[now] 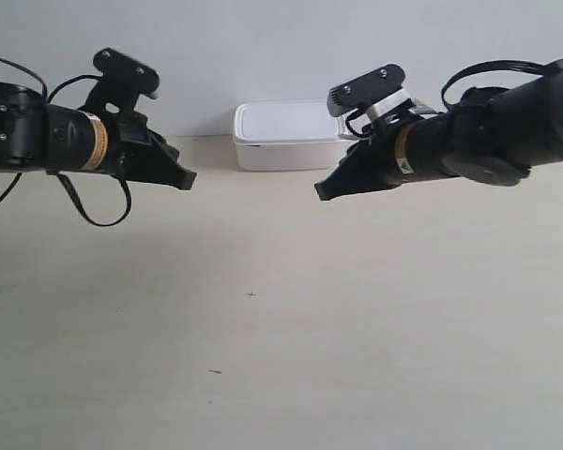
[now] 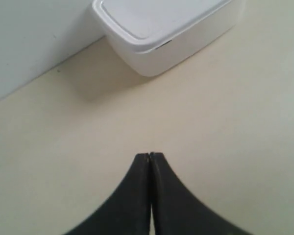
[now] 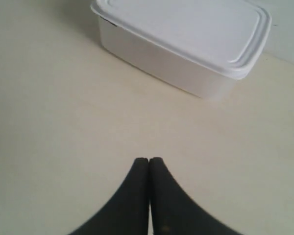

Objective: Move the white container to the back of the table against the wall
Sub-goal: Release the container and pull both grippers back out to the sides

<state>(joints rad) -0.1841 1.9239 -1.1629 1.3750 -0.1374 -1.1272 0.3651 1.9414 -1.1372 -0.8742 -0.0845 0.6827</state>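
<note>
Exterior view, container: the white container [image 1: 286, 139] sits at the far edge of the table [image 1: 281, 337], lid on, at the foot of the wall [image 1: 263, 47].
Exterior view, arms: the arm at the exterior view's left [image 1: 56, 136] and the arm at the exterior view's right [image 1: 488, 131] hang above the table and point inward, tips well apart. Neither touches the box.
Left wrist view, jaws: the left gripper [image 2: 149, 155] is pressed together, with only a hairline seam between its black fingers, and holds nothing.
Left wrist view, container: one rounded corner of the white container [image 2: 171, 29] lies ahead, near the line where table and wall meet.
Right wrist view, jaws: the right gripper [image 3: 149, 159] is likewise closed tight and empty.
Right wrist view, container: only part of the lid of the white container [image 3: 186, 39] shows, its far side cut off by the picture's top edge.
Contact with wall: probably touching or nearly so, though no view shows the rear edge clearly enough to say.
Task progress: judged all but finished.
Risk, extra nudge: a push off the box's middle would likely swing it askew, since it looks light.
Risk, withdrawal: the arm at the exterior view's right overlaps one end of the box in the picture, so a careless sweep could drag it forward.
Surface: pale cream wood grain, smooth, a few dark specks, so little grip is likely.
Room: plain grey-white wall, even light, soft shadows.
</note>
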